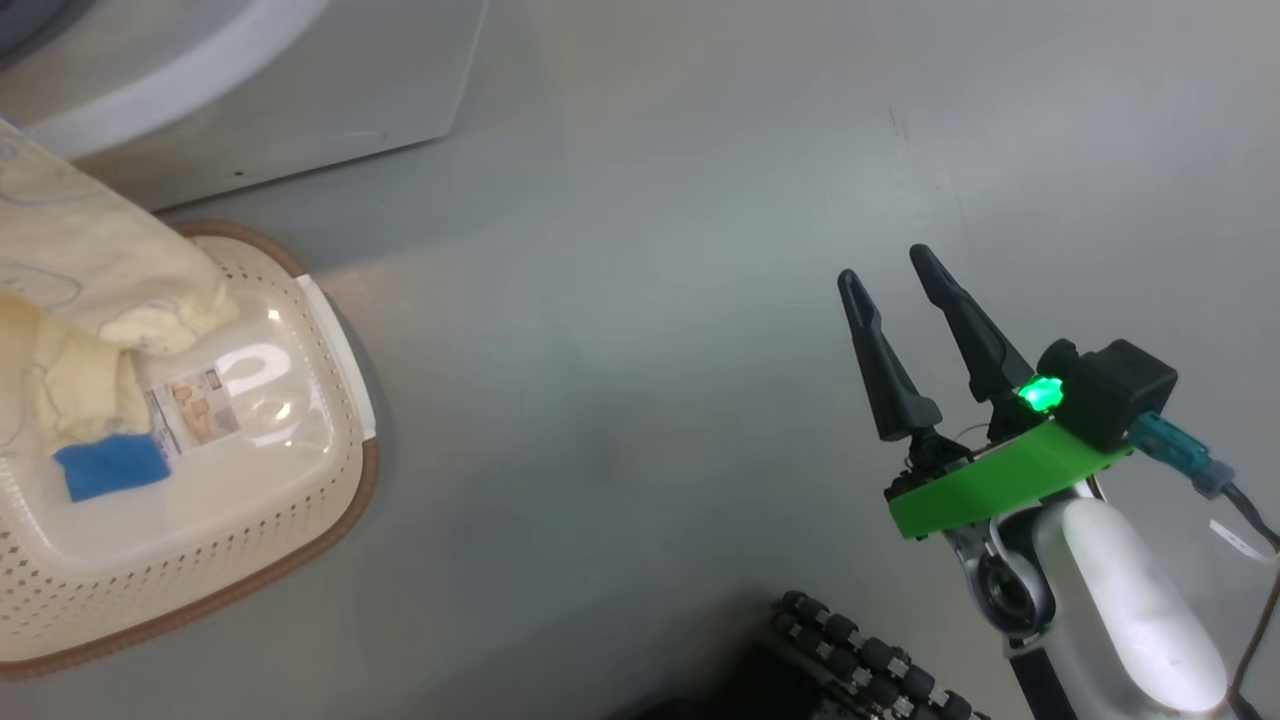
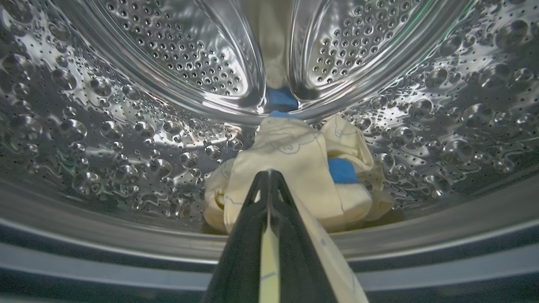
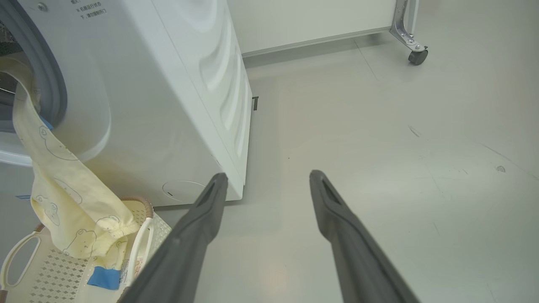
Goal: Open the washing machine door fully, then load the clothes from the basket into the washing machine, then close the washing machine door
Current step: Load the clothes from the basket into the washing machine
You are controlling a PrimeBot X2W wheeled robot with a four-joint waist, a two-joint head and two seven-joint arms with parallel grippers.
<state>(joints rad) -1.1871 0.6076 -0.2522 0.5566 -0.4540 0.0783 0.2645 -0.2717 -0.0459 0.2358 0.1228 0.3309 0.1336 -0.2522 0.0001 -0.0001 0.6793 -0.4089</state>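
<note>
In the left wrist view my left gripper (image 2: pixel 268 172) reaches inside the washing machine's perforated steel drum (image 2: pixel 126 126), shut on a strip of cream-yellow cloth. Just ahead of its tips, more clothes (image 2: pixel 303 164) with blue patches lie bunched on the drum floor. A long cream garment (image 3: pixel 54 181) hangs from the grey gasket (image 3: pixel 50 84) of the washing machine (image 3: pixel 168 84) down into the basket (image 3: pixel 145 235). The basket (image 1: pixel 330 520) sits at the head view's left with the clothes (image 1: pixel 90 270) draped into it. My right gripper (image 1: pixel 885 262) hovers open over bare floor, fingers (image 3: pixel 202 227) apart. The washing machine door is out of view.
The grey floor stretches to the right of the washer and basket. A metal frame leg on a caster (image 3: pixel 417 54) stands at the far right by a white panel. My own base's roller wheels (image 1: pixel 860 650) show at the bottom of the head view.
</note>
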